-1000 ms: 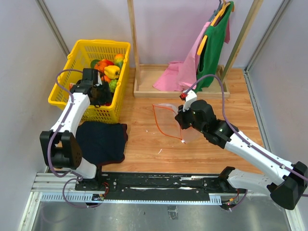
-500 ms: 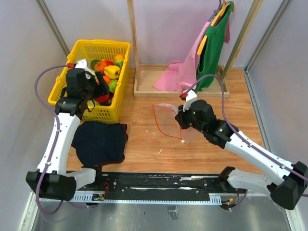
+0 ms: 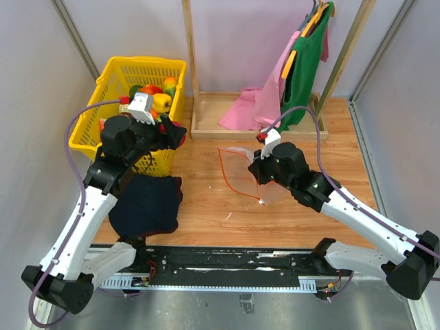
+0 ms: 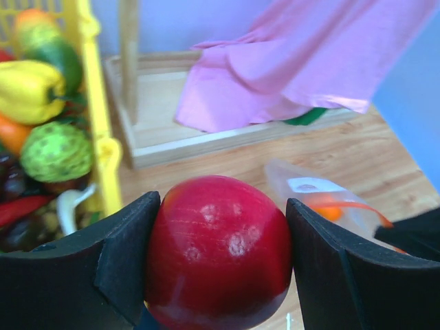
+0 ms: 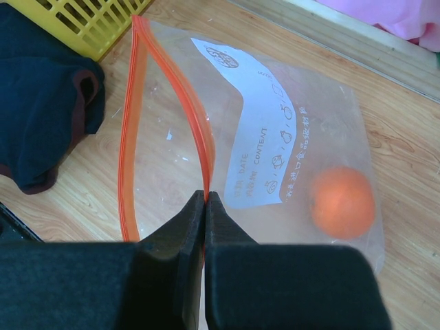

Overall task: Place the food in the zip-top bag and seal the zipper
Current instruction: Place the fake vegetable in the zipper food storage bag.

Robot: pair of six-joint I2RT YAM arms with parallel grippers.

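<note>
Right tool (image 5: 206, 198) pinches the zipper (image 5: 124, 165); orange (image 5: 342, 203) seemingly inside bag (image 5: 172, 172).

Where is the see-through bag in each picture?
Top external: the zip-top bag lies mid-table on the wood, right of the yellow basket.
Left wrist: zip-top bag at lower right, behind the red apple that the left gripper holds.
Right wrist: zip-top bag fills the middle, its edge pinched by the right gripper.
Shared landmark: the yellow basket, in all three views.
</note>
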